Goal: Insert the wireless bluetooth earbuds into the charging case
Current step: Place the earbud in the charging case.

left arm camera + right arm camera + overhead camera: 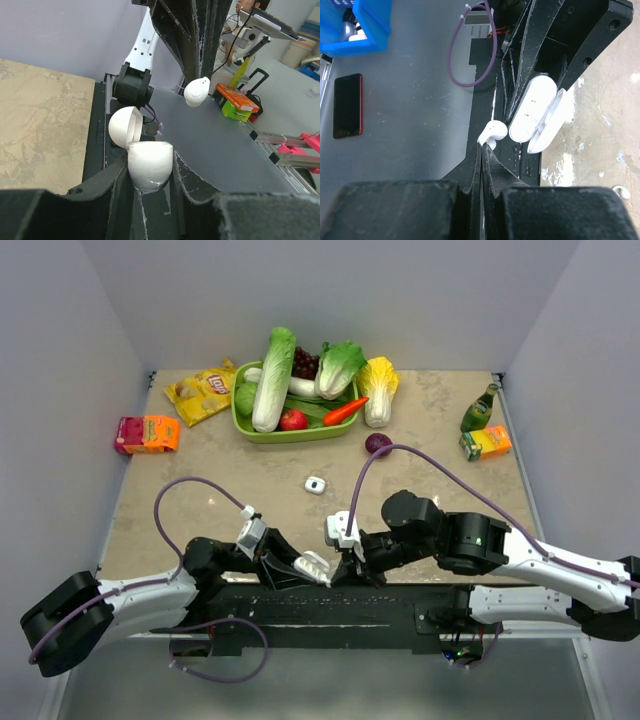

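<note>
The table has a beige, mottled stone look and is boxed in by plain pale grey-lilac walls on three sides. At 12 o'clock stands a green basket heaped with vegetables. A yellow chips bag lies at 11, a red-orange carton near 10, a green bottle and an orange carton toward 2, and a small purple ball just off the basket. Near the centre lies a small white piece with a dark middle; what it is cannot be told.

Both arms fold back to 6 o'clock, at the table's near edge over the black base rail. The left claw is clamped on the case, gripping its lower body. The lid is swung open to one side. The right claw has its fingers pressed together on one earbud, pinching its stem so that the rounded head sticks out.

From the left wrist the earbud hangs in the air at about 1 o'clock from the case mouth, clearly apart from it and not seated. From the right wrist it sits just beside the case rim.

Past the table edge the floor is flat grey — a blue bin and a dark phone rest there.
</note>
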